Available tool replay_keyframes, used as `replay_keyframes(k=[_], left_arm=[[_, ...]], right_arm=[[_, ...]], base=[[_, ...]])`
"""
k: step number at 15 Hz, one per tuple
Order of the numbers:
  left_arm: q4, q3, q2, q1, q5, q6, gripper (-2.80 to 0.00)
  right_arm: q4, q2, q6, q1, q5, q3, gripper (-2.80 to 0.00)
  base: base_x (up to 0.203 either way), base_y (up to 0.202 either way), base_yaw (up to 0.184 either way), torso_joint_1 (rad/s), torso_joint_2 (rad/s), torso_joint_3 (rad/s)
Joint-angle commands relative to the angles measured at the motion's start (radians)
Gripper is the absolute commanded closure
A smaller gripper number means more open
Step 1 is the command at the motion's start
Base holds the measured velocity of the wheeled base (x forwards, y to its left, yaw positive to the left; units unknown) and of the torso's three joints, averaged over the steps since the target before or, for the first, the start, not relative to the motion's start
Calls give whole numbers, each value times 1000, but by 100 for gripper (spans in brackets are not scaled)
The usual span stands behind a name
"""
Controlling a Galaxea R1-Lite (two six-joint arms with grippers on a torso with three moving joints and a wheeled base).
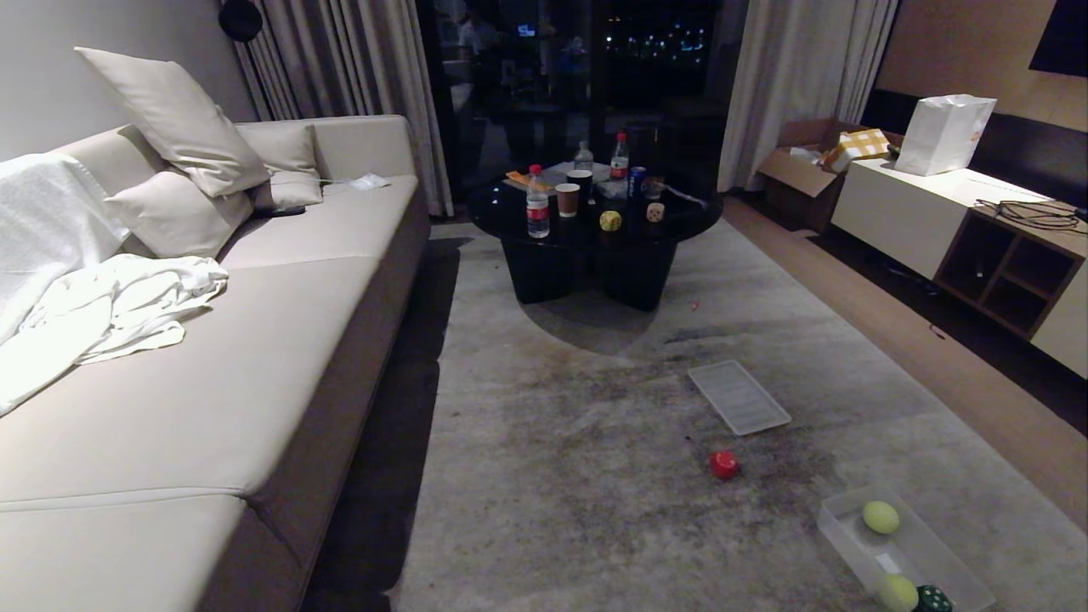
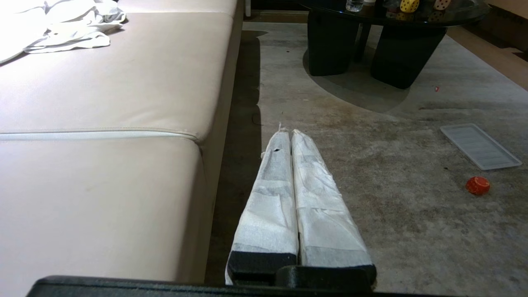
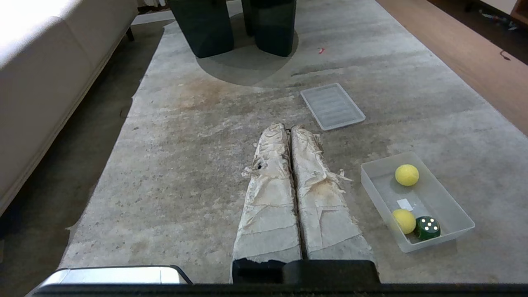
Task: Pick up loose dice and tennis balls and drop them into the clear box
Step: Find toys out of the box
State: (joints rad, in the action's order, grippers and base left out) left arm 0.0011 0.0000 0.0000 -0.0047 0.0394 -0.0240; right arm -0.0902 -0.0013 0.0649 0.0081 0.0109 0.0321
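The clear box point(image 1: 837, 527) point(image 3: 373, 183) stands on the carpet at the lower right, holding two tennis balls point(image 1: 881, 517) point(image 1: 898, 592) point(image 3: 406, 175) point(image 3: 404, 220) and a dark green die point(image 1: 933, 599) point(image 3: 427, 227). A red die point(image 1: 724, 464) point(image 2: 477, 185) lies loose on the carpet. A yellow die point(image 1: 610, 221) point(image 2: 409, 5) and a tan die point(image 1: 655, 212) sit on the black coffee table point(image 1: 501, 212). My left gripper point(image 2: 287, 132) is shut and empty, beside the sofa. My right gripper point(image 3: 288, 128) is shut and empty, left of the box. Neither arm shows in the head view.
The box's ribbed lid point(image 1: 738, 396) point(image 3: 332, 106) lies flat on the carpet beyond the red die. A long beige sofa point(image 1: 212, 357) with cushions and white cloth fills the left. Bottles and cups crowd the table. A low cabinet point(image 1: 977, 229) lines the right wall.
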Motion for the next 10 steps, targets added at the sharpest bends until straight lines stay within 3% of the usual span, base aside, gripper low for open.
replay_keyframes(k=[1,10], left_arm=[[0,2,2,0,1,-1,0],[0,2,2,0,1,-1,0]], right_arm=[[0,1,1,1,0,0,0],[0,1,-2,0,-1,0,0]], base=[[0,0,0,0,0,0],[0,0,0,0,0,0]])
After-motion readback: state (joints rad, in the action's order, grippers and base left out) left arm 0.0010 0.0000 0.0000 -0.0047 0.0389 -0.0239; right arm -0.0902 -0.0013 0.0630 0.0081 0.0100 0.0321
